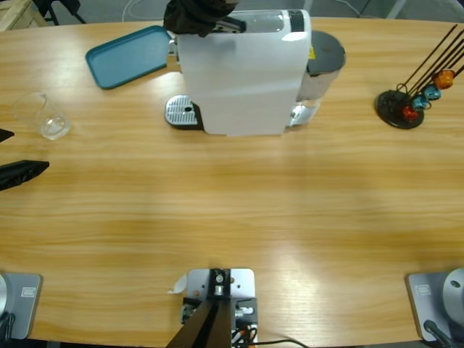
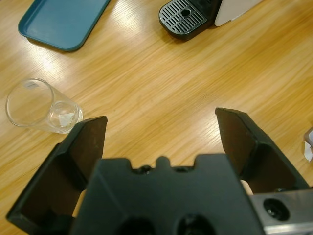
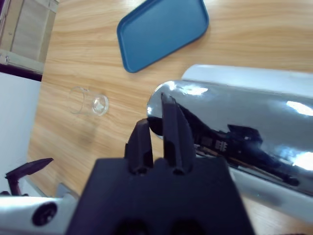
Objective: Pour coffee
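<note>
A white coffee machine (image 1: 243, 72) stands at the back middle of the table, its chrome lid (image 3: 244, 117) on top. My right gripper (image 3: 156, 115) is shut, and its tips lie over the left end of that lid; the high view has it (image 1: 199, 20) at the machine's top left. A clear glass tumbler (image 1: 45, 116) stands upright at the far left. Just short of the tumbler (image 2: 41, 105), my left gripper (image 2: 161, 120) is open with nothing between its jaws. The coffee is out of view.
A blue tray (image 1: 127, 54) lies left of the machine. The machine's metal drip grate (image 1: 181, 111) juts out at its left foot. A black mug stand (image 1: 406, 105) with coloured mugs is at the far right.
</note>
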Robot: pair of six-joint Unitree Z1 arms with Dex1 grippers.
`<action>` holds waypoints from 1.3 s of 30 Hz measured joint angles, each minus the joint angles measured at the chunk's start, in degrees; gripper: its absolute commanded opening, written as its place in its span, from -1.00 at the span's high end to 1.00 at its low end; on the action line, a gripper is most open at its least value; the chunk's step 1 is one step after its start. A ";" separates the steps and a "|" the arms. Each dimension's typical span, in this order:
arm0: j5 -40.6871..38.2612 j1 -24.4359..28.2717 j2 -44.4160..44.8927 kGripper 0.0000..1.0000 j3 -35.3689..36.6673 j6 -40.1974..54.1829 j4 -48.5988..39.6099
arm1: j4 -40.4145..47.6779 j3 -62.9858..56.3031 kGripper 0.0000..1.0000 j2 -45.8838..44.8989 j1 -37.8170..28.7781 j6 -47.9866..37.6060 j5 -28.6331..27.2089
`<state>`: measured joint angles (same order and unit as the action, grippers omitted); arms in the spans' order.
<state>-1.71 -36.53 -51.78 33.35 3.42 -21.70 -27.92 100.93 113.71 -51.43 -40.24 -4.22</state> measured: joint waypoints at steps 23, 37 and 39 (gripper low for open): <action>20.30 7.15 -10.74 -0.92 0.68 -17.28 8.07 | -9.97 -11.06 -1.00 -26.62 1.57 24.62 5.89; 26.96 10.38 -22.80 -0.89 -0.84 -17.36 18.84 | -6.42 -19.27 -1.00 -28.91 1.60 20.62 7.17; 26.96 10.74 -24.65 -0.88 -0.93 -16.13 20.97 | -5.64 -20.40 -1.00 -28.89 1.60 20.29 7.17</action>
<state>25.24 -25.79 -76.43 32.42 -12.71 -0.73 -33.56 80.53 84.82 -49.83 -19.95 2.96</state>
